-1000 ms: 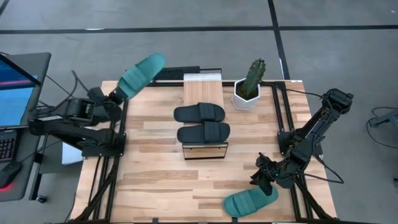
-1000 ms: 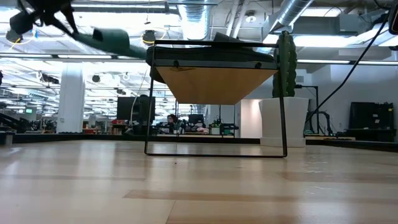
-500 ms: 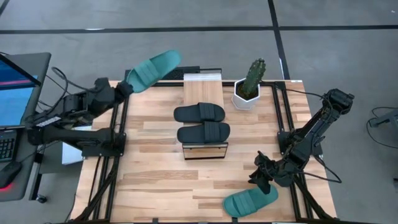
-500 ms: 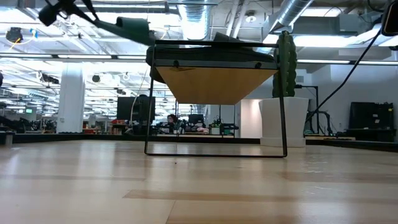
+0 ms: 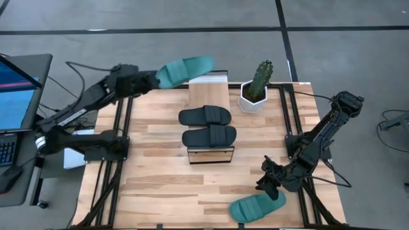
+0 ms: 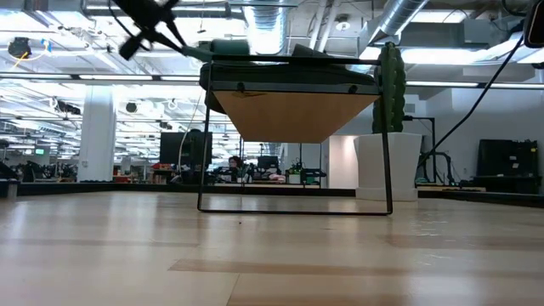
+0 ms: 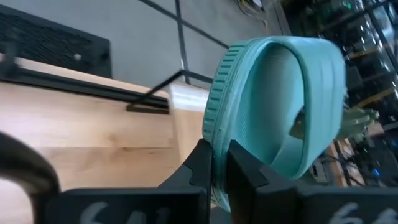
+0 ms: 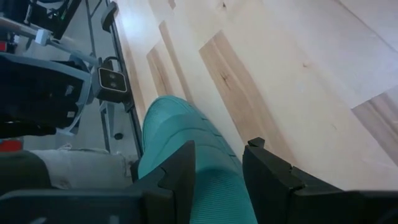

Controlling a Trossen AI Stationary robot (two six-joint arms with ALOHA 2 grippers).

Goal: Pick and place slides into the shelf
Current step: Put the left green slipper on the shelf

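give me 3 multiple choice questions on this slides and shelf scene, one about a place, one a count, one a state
1. Where is the teal slide held by the left gripper?
A. in the air by the far end of the shelf
B. under the shelf
C. beside the cactus pot

2. How many black slides lie on the shelf?
A. none
B. two
C. four

3. What is the state of the second teal slide?
A. lying on the table by the right gripper
B. stacked on the black pair
C. carried high

Answers: 1 A, the high view shows it lifted near the shelf's far end. 2 B, two lie side by side. 3 A, it rests near the table's front edge.
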